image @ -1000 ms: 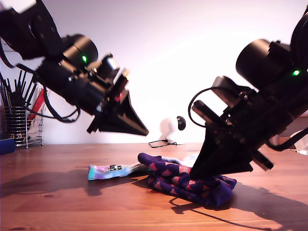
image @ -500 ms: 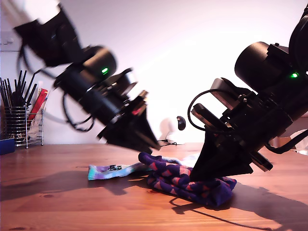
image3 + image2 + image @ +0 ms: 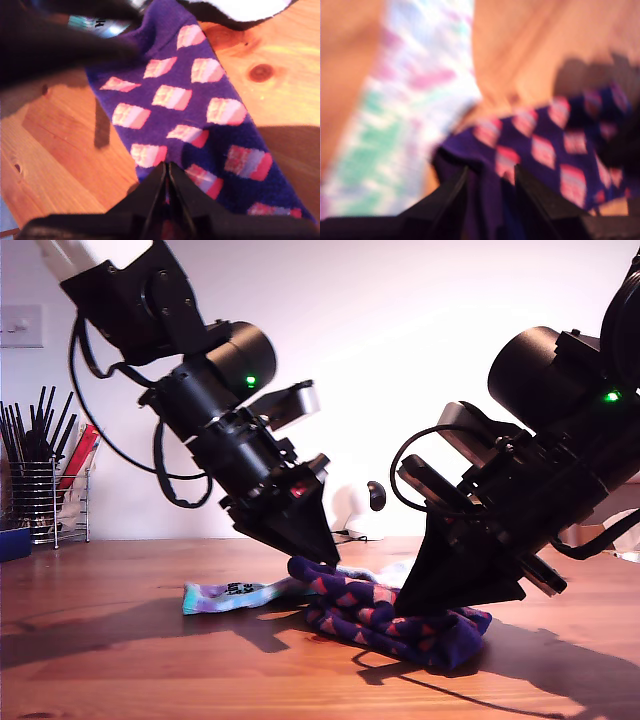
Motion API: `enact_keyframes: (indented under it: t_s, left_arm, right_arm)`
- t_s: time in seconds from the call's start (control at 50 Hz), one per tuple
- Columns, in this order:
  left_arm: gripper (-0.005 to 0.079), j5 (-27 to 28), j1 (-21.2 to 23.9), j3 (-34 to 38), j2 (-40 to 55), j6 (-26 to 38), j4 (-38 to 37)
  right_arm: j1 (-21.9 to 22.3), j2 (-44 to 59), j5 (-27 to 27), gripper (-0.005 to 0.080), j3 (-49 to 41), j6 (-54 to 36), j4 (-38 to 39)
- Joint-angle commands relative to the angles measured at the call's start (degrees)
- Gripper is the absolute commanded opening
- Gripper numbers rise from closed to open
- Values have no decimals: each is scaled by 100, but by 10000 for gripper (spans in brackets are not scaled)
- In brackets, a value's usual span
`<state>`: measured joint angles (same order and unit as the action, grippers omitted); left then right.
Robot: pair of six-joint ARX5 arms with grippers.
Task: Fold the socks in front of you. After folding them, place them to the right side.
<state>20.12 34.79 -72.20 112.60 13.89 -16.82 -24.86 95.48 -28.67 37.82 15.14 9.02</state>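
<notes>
The navy sock (image 3: 390, 622) with red-orange diamonds lies bunched on the wooden table, partly over the pastel tie-dye sock (image 3: 225, 595), which stretches toward the exterior view's left. My first gripper (image 3: 322, 558) points down at the navy sock's raised end. In the blurred first wrist view its jaws (image 3: 490, 185) stand open, straddling the navy sock's edge (image 3: 555, 150) beside the tie-dye sock (image 3: 405, 100). My second gripper (image 3: 420, 608) presses on the other part of the navy sock. The second wrist view shows it (image 3: 166, 172) shut on the navy fabric (image 3: 175, 100).
A wire holder of pens (image 3: 40, 490) and a blue object (image 3: 12, 542) stand at the exterior view's far left. A small white device (image 3: 376, 496) with a cable sits at the back by the wall. Bare table (image 3: 150, 660) lies in front.
My first arm has swung down and toward the exterior view's right, bringing its tip from mid-air onto the navy sock's end. The second arm and both socks have stayed put.
</notes>
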Motion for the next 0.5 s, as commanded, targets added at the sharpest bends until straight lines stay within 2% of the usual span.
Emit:
enact_keyframes:
  t_s: [0.0,0.12,0.16,0.24,0.26,0.48]
  left_arm:
    - [257,-48,35,61,229,131,-92]
    - [228,-179,63,50,249,157,-140]
    - [167,-188,63,28,249,157,-157]
    - [-36,-109,59,-103,249,157,-350]
    - [-16,-90,59,-144,249,153,-400]
    - [-21,367,20,-787,249,52,-1453]
  right_arm:
    - [-24,33,11,-11,57,-15,55]
    - [-24,33,11,-11,57,-17,61]
    - [-24,33,11,-11,57,-17,66]
    - [-24,31,11,-11,57,-17,55]
    - [-24,31,11,-11,57,-17,55]
    - [-24,31,13,-11,57,-22,57]
